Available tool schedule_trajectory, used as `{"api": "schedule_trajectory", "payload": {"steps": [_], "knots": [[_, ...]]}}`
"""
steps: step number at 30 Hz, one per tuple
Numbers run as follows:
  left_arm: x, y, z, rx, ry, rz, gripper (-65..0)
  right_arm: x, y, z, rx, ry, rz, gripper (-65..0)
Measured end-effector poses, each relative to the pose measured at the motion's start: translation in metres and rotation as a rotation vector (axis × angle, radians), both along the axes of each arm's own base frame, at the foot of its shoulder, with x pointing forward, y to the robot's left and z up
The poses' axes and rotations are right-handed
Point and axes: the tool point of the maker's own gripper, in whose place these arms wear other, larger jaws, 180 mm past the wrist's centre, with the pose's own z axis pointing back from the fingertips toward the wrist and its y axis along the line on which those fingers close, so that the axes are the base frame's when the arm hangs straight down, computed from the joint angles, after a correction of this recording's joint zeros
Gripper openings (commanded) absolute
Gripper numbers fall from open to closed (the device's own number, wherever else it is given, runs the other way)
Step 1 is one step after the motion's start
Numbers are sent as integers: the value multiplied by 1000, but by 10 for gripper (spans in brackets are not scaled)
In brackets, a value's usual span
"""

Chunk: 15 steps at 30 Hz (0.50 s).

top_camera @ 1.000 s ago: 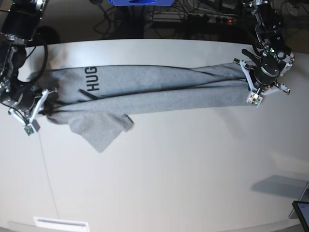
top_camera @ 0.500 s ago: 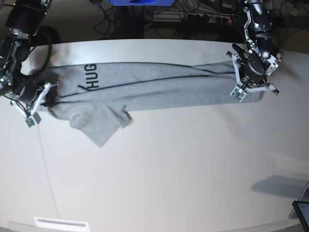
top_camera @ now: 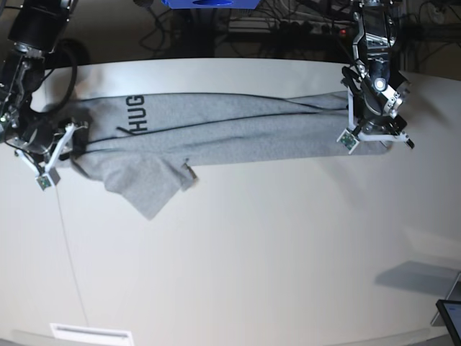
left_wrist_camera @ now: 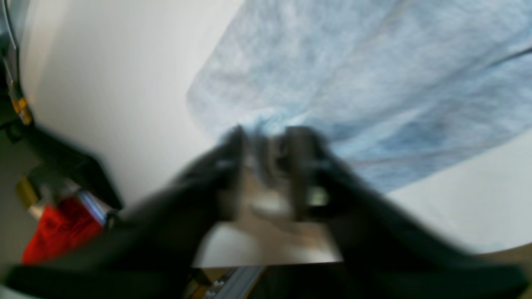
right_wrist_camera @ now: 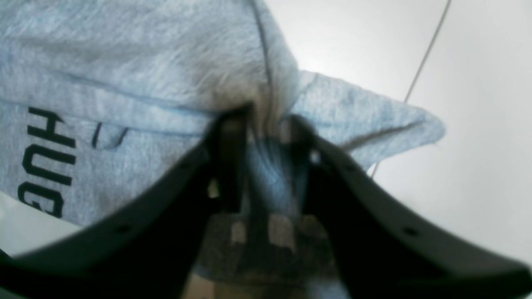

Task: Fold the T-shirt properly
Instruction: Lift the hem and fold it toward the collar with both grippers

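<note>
The heather-grey T-shirt (top_camera: 216, 133) lies stretched in a long band across the far side of the white table (top_camera: 252, 252), with black letters "HUG" (top_camera: 135, 115) near its left end and a sleeve flap (top_camera: 148, 191) hanging toward the front. My left gripper (top_camera: 369, 137) is at the band's right end. In the blurred left wrist view its jaws stand apart, open, at the T-shirt's (left_wrist_camera: 353, 74) edge. My right gripper (top_camera: 63, 148) is at the left end. Its fingers (right_wrist_camera: 228, 158) stand apart, open, with a loose fold of the T-shirt (right_wrist_camera: 266, 83) between them.
A blue object (top_camera: 209, 3) and cables lie behind the table's far edge. A dark screen corner (top_camera: 450, 317) shows at the front right, a white label (top_camera: 90, 333) at the front left. Something red (left_wrist_camera: 54, 232) sits off the table beside my left arm.
Both grippers, shut on the shirt's ends before, now have their jaws apart. The band lies almost as it did before.
</note>
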Motion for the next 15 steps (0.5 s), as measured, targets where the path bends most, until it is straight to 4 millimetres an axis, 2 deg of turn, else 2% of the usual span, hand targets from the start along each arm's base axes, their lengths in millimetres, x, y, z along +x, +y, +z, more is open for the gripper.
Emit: {"api": "schedule_trajectory", "payload": {"steps": [1, 3, 5, 8, 11, 15], "knots": [[4, 1, 3, 2, -12, 2, -217, 1, -3, 2, 4, -8, -13, -283], [6, 1, 5, 6, -21, 2, -131, 2, -12, 6, 8, -26, -52, -181], [3, 2, 4, 8, -14, 3, -84, 2, -25, 9, -18, -25, -72, -120], [4, 2, 4, 8, -14, 2, -81, 7, -28, 14, -21, -42, -74, -118], [15, 4, 15, 13, -52, 6, -81, 10, -33, 18, -33, -51, -74, -118], [21, 20, 30, 23, -105, 62, -81, 12, -39, 22, -45, -56, -85, -118]]}}
